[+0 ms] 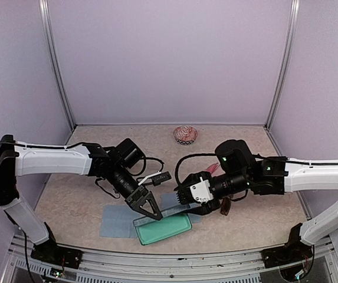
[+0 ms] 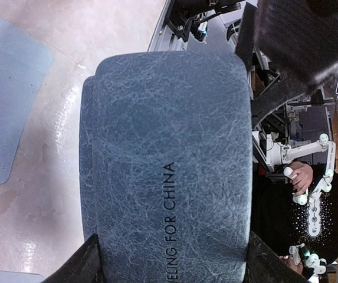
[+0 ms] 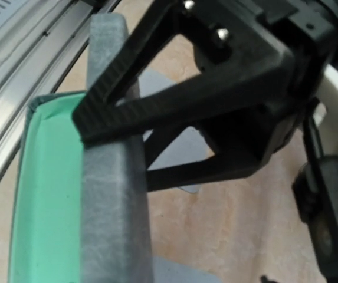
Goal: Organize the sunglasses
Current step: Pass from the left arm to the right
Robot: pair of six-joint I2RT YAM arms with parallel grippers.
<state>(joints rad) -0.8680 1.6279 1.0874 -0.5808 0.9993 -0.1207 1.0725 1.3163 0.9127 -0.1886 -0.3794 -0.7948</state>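
Note:
The blue-teal hard case point(image 1: 163, 229) is held open in the air near the front edge, showing its green lining point(image 3: 45, 194). My left gripper point(image 1: 148, 206) is shut across the raised grey-blue lid point(image 2: 169, 147), with a finger point(image 2: 83, 262) against each side. My right gripper point(image 1: 183, 197) reaches the lid's far edge from the right. Its own fingers are out of the right wrist view, which shows the lid's edge point(image 3: 112, 206) and the left gripper's fingers point(image 3: 174, 106). A dark reddish-brown pair of sunglasses point(image 1: 225, 206) lies by the right arm. A slim pink-red pair point(image 1: 212, 168) peeks out behind that arm.
A patterned soft pouch point(image 1: 185, 134) sits near the back wall. Pale blue cloths point(image 1: 117, 221) lie flat under and left of the case. The metal rail of the table's front edge point(image 1: 174, 259) runs just past the case.

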